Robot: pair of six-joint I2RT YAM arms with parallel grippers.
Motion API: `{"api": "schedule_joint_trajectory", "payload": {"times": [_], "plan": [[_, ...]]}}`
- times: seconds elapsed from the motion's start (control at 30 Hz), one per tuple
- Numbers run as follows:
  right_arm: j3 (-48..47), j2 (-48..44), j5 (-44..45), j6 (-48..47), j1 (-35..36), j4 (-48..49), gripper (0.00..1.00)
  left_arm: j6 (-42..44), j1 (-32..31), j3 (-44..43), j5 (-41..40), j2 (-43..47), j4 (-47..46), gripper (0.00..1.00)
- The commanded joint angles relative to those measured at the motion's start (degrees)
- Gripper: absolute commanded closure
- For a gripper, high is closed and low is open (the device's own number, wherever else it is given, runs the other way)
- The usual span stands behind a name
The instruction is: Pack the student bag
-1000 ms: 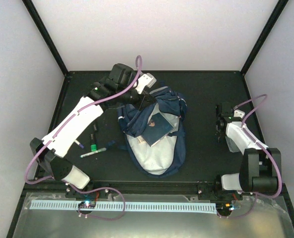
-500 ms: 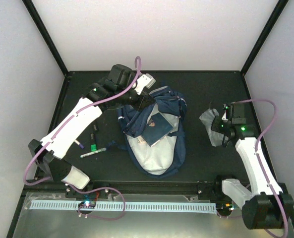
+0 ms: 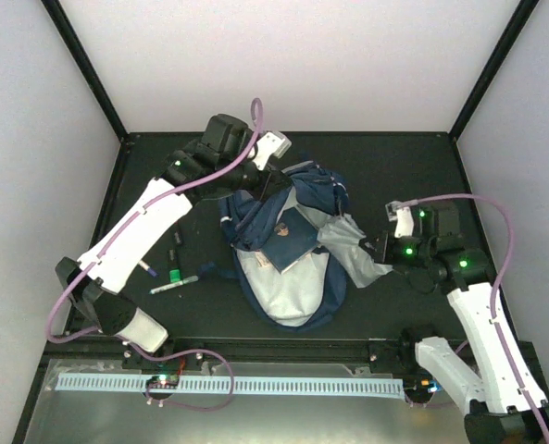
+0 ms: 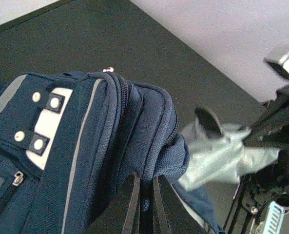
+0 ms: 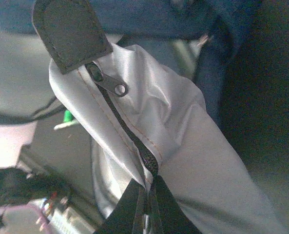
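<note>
The navy student bag [image 3: 322,301] lies open in the middle of the table, its pale grey lining up and a dark blue booklet [image 3: 293,236] inside. My left gripper [image 3: 270,188] is shut on the bag's top rim fabric and holds it up; in the left wrist view the jaws [image 4: 144,187] pinch a navy fold of the bag [image 4: 86,146]. My right gripper [image 3: 378,252] is shut on a small grey pouch [image 3: 348,242] and holds it at the bag's right edge. In the right wrist view the jaws [image 5: 148,195] clamp the pouch [image 5: 193,146] at its black zipper.
Pens and a green-capped marker [image 3: 175,276] lie on the black table left of the bag, with a small black item [image 3: 177,239] beside them. The pouch also shows in the left wrist view [image 4: 222,156]. White walls and black frame posts enclose the table.
My right arm has swung left from the table's right side, carrying the grey pouch to the bag's right edge. My left gripper stays on the bag's top, nearly still.
</note>
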State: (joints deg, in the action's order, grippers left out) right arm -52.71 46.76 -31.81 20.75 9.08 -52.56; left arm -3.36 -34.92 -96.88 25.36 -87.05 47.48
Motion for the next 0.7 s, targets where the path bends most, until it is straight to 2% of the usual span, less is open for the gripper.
{"api": "schedule_joint_trajectory", "payload": {"times": [0.0,0.23,0.37,0.67], "plan": [[3.8,-1.68,-9.24,4.9,4.43,7.42,0.98,-3.76,0.77,-6.13,3.53,-0.3,-11.2,0.98],[8.76,0.09,-8.95,13.98,10.06,20.75,0.98,-6.35,0.22,-7.71,6.96,-2.38,-12.89,0.98],[12.69,1.36,-7.98,22.17,10.25,33.54,0.98,-7.6,0.0,-7.6,8.61,-2.96,-14.02,0.98],[12.51,11.64,0.26,31.89,12.87,46.57,0.98,-11.48,-1.13,-5.68,16.95,-3.16,-21.09,0.98]]}}
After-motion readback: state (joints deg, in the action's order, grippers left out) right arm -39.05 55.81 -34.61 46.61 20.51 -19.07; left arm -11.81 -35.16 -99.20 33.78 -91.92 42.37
